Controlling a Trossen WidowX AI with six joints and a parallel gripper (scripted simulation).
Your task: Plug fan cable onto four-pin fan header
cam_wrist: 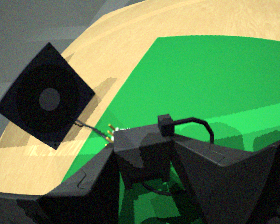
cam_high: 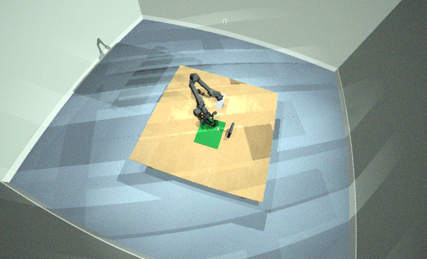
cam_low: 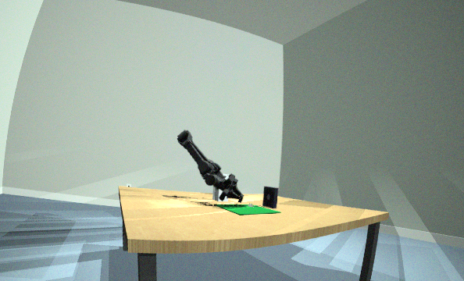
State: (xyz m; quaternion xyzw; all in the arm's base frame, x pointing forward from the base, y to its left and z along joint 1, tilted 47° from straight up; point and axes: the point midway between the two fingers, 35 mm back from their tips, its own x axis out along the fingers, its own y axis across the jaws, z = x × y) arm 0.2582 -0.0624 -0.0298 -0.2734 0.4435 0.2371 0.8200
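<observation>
In the wrist view the jaws are closed on the dark plug (cam_wrist: 140,152), held low over the green board (cam_wrist: 217,76) near its edge that faces the fan. Just beyond the plug, the small header (cam_wrist: 111,132) stands at that board edge, and a thin cable (cam_wrist: 91,124) runs from there to the black fan (cam_wrist: 47,96), which stands upright on the worktop (cam_wrist: 124,36) just off the board. Bare board stretches to the right; past the fan the worktop's curved rim ends.
</observation>
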